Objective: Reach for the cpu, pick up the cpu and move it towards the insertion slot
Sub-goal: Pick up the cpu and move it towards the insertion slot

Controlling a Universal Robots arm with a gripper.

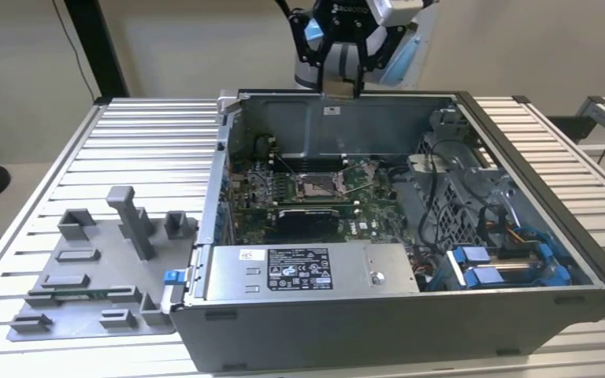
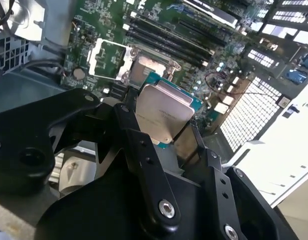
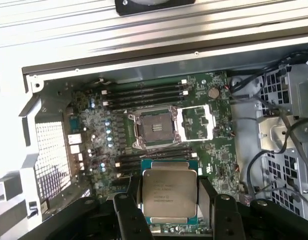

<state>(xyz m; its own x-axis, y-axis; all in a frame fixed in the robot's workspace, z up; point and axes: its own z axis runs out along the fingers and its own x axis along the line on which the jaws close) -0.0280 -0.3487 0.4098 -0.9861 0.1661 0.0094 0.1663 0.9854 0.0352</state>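
Fingers [image 3: 129, 215] of the gripper [image 3: 168, 220] clamp the cpu [image 3: 169, 192] by its two opposite edges, silvery top facing the first wrist view's camera. In the exterior view the gripper [image 1: 339, 79] hangs above the far wall of the open computer case [image 1: 387, 315], at about 12 o'clock from the insertion slot [image 1: 317, 186]. That slot [image 3: 154, 127] lies uncovered on the green board, its frame flipped open beside it, well apart from the held cpu [image 2: 163, 112]. Grey fixture blocks [image 1: 92, 268] sit on the bench [image 1: 145, 142] at the case's 9 o'clock.
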